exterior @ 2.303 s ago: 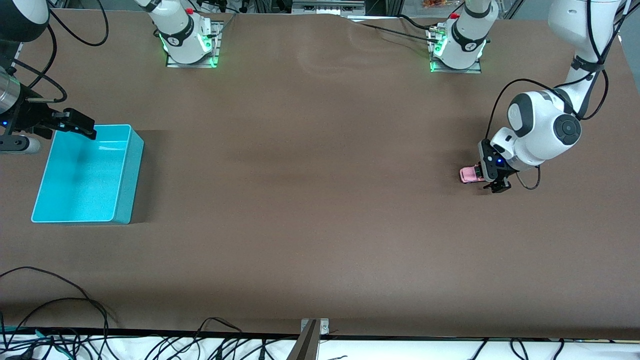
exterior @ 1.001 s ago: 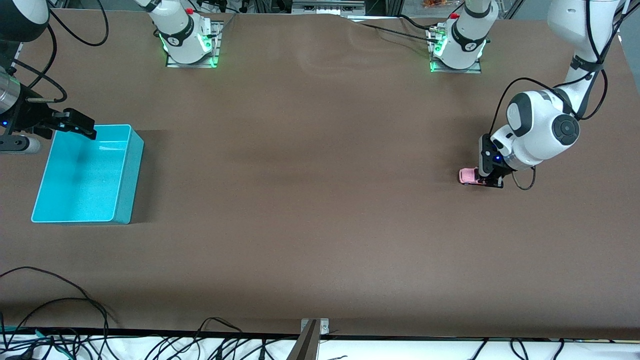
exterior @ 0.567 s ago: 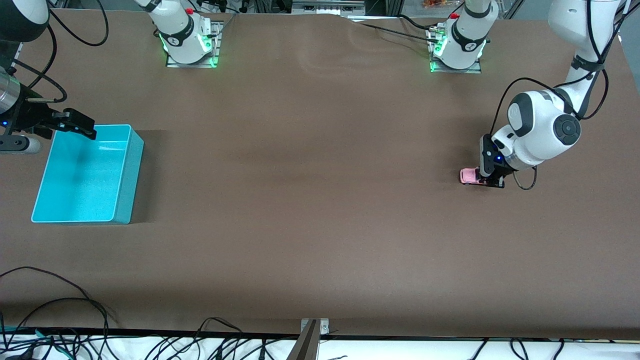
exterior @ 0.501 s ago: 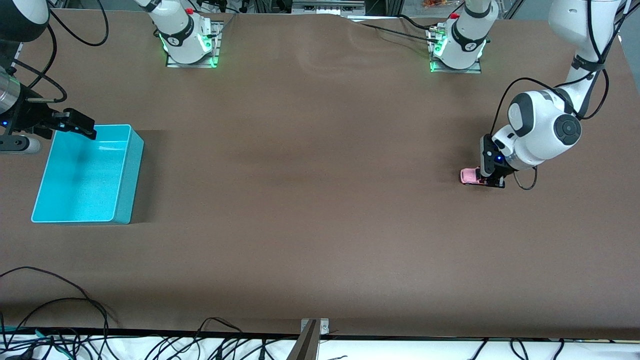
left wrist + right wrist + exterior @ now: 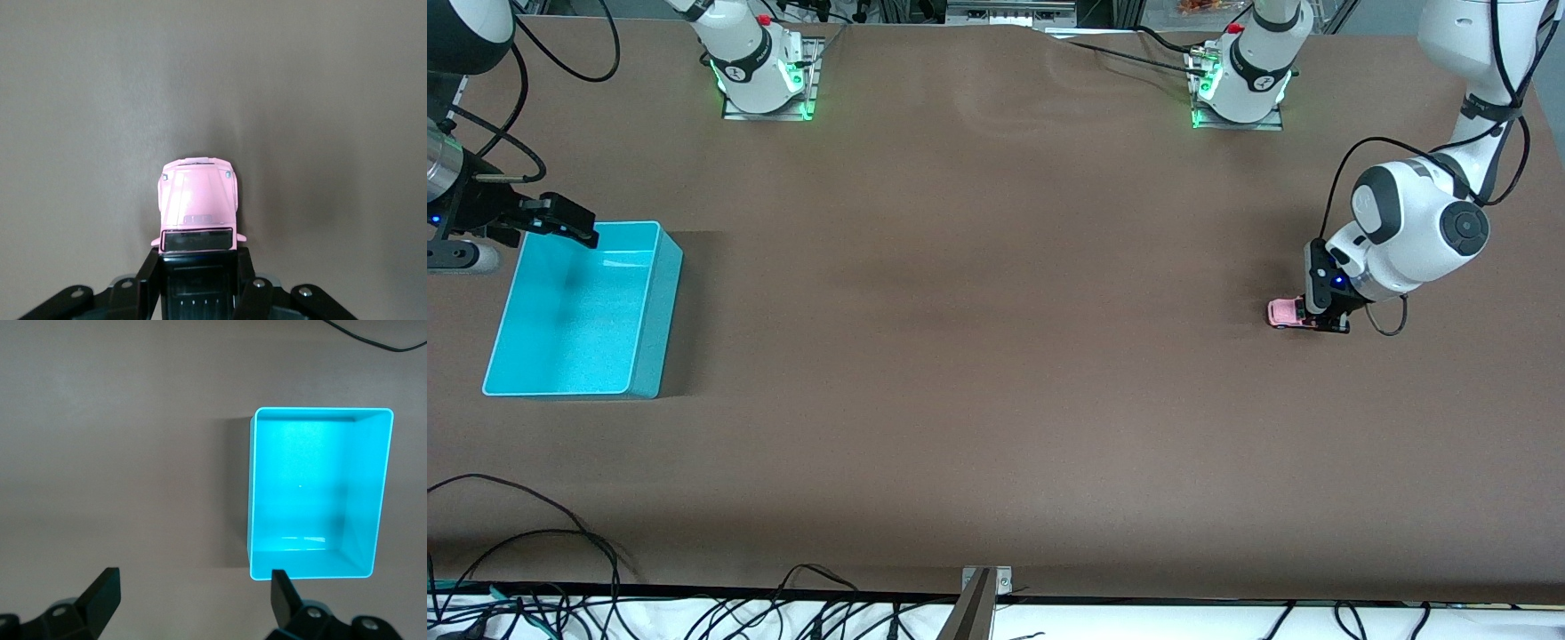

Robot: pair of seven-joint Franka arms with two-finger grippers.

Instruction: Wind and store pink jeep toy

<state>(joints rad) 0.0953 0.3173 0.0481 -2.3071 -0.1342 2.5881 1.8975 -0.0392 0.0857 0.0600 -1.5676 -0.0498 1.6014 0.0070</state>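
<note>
Fingers (image 5: 100, 593) of the right gripper (image 5: 560, 222) stand wide apart with nothing between them, hanging above the turquoise bin (image 5: 645, 293) at the rim farthest from the front camera, at the right arm's end of the bench (image 5: 978, 356); this arm waits. From the right wrist view the bin (image 5: 252, 493) shows an empty floor. Toward the left arm's end of the bench, the left gripper (image 5: 1325, 317) is down at the surface, its fingers (image 5: 150, 277) clamped on the black-roofed rear of the pink jeep toy (image 5: 1283, 313). The pink jeep toy (image 5: 197, 200) sits wheels down on the bench, its hood pointing toward the right arm's end, well apart from the bin.
</note>
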